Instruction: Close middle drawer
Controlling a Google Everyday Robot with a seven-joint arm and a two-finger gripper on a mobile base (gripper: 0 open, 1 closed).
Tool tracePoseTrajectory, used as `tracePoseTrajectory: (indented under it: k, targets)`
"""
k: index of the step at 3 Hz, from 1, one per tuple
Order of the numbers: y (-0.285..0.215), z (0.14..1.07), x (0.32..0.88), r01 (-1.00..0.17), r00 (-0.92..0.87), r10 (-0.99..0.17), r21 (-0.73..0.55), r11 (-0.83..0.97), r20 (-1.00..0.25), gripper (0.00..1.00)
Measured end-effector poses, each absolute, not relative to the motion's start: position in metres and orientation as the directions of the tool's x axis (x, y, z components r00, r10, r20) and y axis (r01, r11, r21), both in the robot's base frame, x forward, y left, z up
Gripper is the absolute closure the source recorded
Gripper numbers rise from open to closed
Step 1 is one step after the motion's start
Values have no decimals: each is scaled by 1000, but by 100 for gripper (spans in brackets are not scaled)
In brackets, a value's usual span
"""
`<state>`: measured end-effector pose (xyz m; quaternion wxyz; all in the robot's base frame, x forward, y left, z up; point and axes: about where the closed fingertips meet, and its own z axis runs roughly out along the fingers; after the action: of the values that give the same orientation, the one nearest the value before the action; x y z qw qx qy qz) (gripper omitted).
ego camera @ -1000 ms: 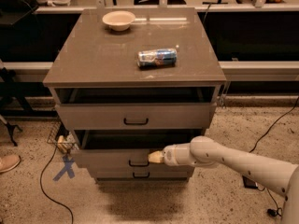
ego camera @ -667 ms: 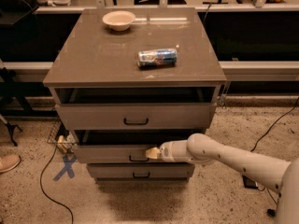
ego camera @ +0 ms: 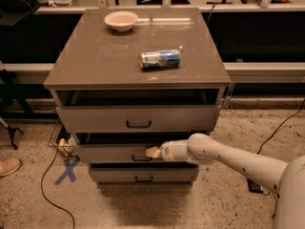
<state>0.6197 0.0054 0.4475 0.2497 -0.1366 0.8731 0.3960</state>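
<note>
The middle drawer (ego camera: 112, 152) is a grey wood-grain drawer, second of three in the cabinet, with a small black bar handle (ego camera: 141, 159). It stands a little way out, with a narrow dark gap above its front. My gripper (ego camera: 153, 152) reaches in from the right on a white arm. Its tip rests against the drawer front just above the handle. The top drawer (ego camera: 138, 119) above it also stands a little way out. The bottom drawer (ego camera: 143, 175) stands a little way out too.
On the cabinet top (ego camera: 86, 61) lie a white bowl (ego camera: 121, 20) at the back and a can on its side (ego camera: 160, 58). A blue X of tape (ego camera: 66, 170), a black cable and a shoe (ego camera: 9, 166) are on the floor to the left.
The middle drawer has slid inward with my gripper against its front. The gap above it has shrunk. The arm has reached further towards the cabinet.
</note>
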Motion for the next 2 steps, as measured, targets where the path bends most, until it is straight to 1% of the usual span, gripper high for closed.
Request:
tracePoseTrajectory:
  k: [1, 2]
  targets:
    - [4, 448, 623, -439, -832, -38, 615, 655, -553, 100]
    - [-6, 445, 638, -437, -822, -33, 594, 675, -568, 100]
